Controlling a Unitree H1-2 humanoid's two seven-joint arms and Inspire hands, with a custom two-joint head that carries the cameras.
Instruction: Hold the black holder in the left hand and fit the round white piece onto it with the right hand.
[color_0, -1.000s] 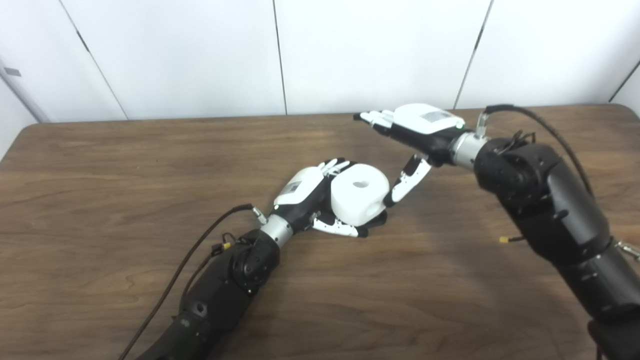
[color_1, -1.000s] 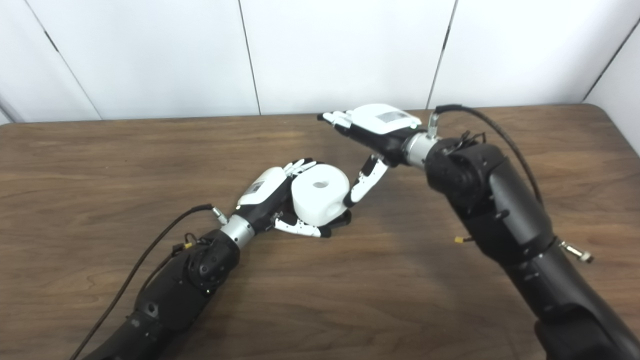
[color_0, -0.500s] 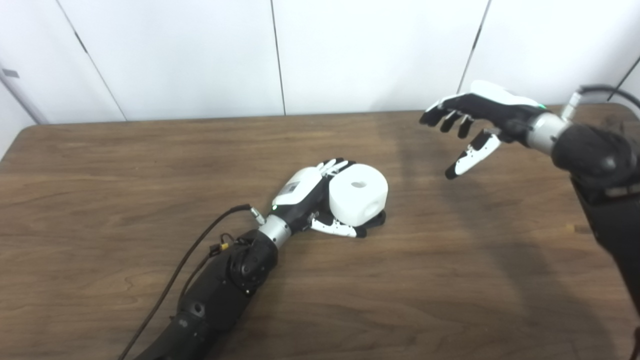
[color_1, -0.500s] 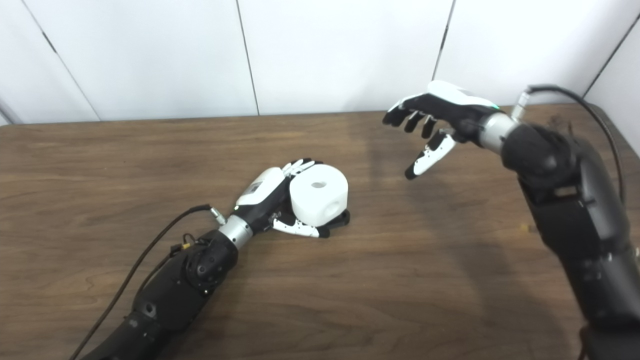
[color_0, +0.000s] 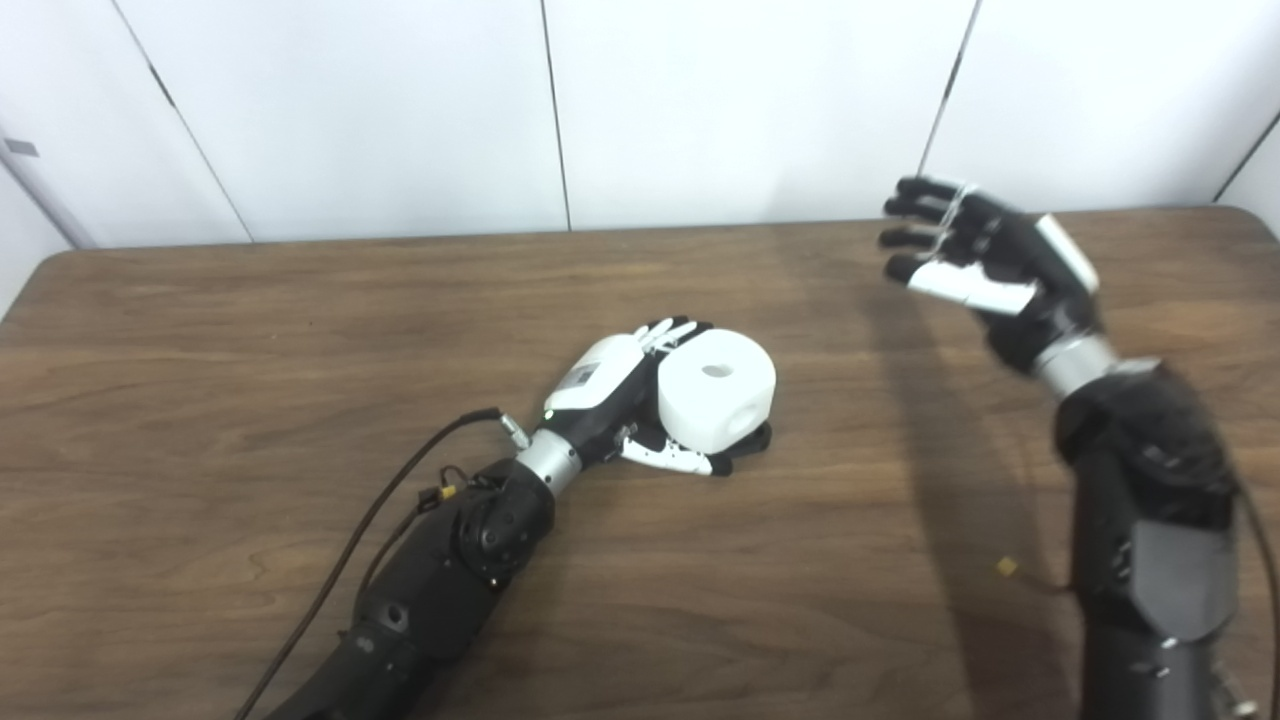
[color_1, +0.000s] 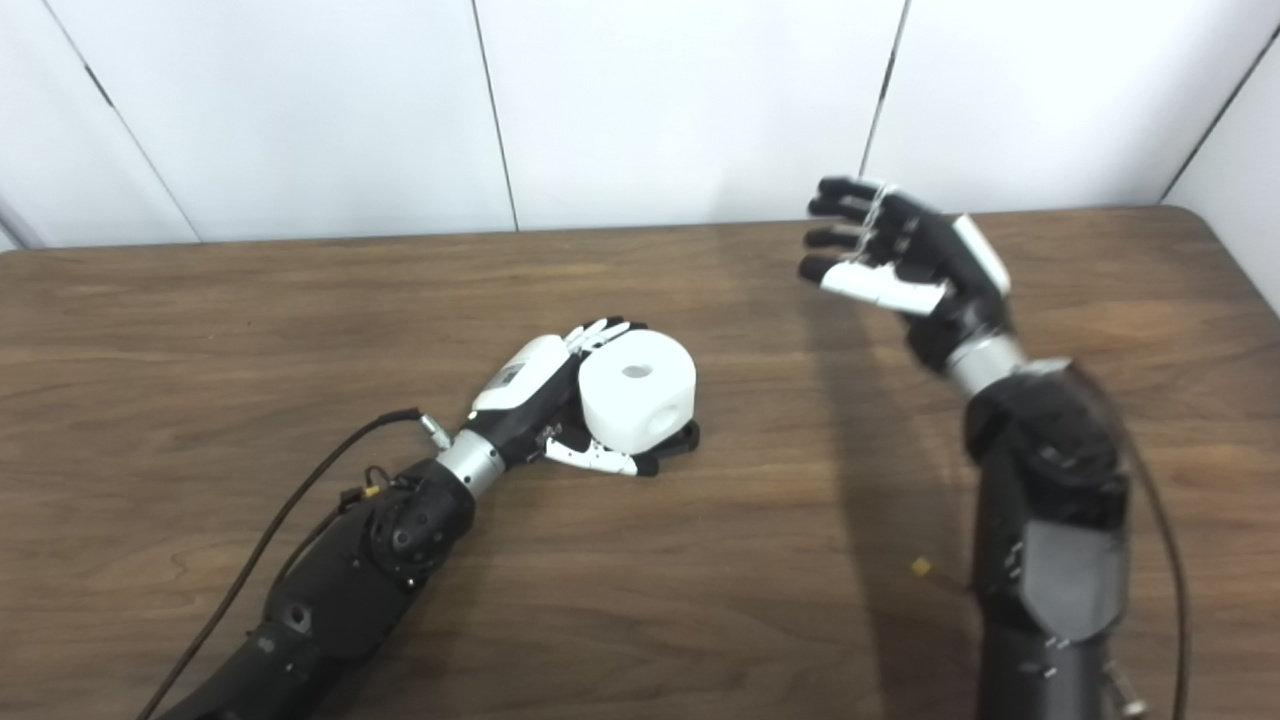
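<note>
Progress: round white piece (color_0: 716, 387) is sitting on top of the black holder (color_0: 757, 438); fitting is looking done, seating depth not visible
Left hand (color_0: 625, 395): gripping the holder at the table (color_0: 200, 420), fingers curling around the white piece's near side
Right hand (color_0: 985, 265): hanging raised, well apart to the left hand's right, fingers partly curled, carrying nothing
Remaining: possibly only release
Containers: none showing

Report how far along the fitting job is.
Done, apparently: the round white piece sits on the black holder, only an edge of which shows beneath it. In hand: the left hand is wrapped around that assembly, resting on the brown wooden table. The right hand is partly closed, raised and well clear. Left: nothing obvious, though full seating cannot be confirmed.
</note>
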